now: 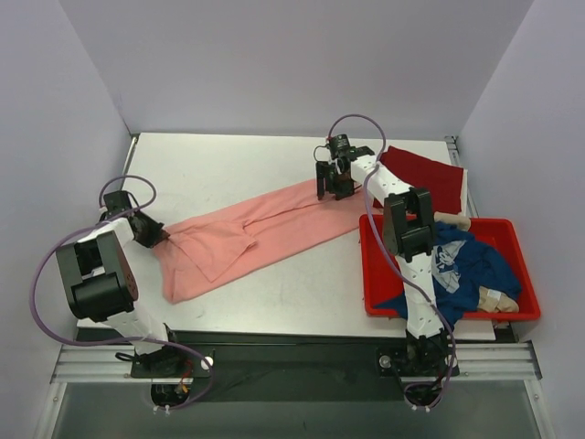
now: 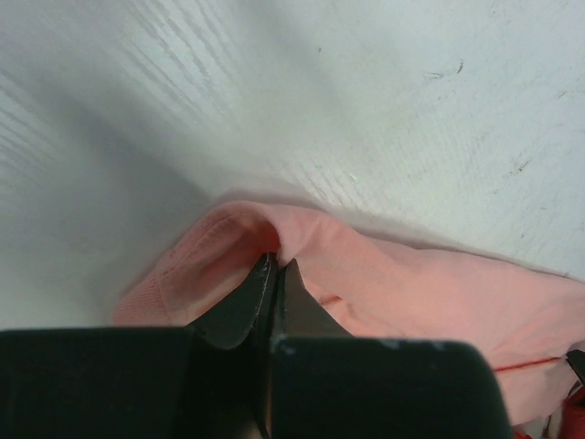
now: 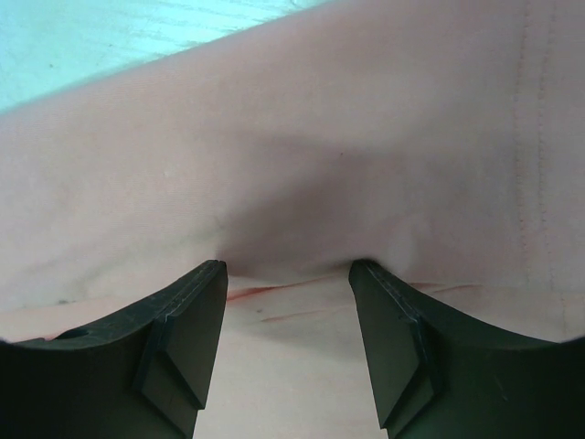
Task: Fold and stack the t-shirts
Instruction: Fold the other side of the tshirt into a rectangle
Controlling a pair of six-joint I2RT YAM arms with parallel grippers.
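Observation:
The salmon-pink t-shirt point(image 1: 256, 233) lies stretched in a long diagonal band across the table. My left gripper point(image 1: 157, 236) is at the shirt's left end. In the left wrist view that gripper point(image 2: 277, 262) is shut on a raised fold of the pink cloth point(image 2: 411, 283). My right gripper point(image 1: 336, 187) stands at the shirt's far right end. It point(image 3: 288, 270) is open, with both fingertips point(image 3: 206, 283) resting on the pink cloth point(image 3: 320, 137). The dark red t-shirt point(image 1: 425, 174) lies flat at the back right. The navy blue t-shirt point(image 1: 462, 265) sits crumpled in the tub.
A red plastic tub point(image 1: 448, 315) stands at the right front of the table, holding the navy shirt and some beige cloth point(image 1: 494, 297). Grey walls close the table in on the left, back and right. The right arm reaches over the tub's left side.

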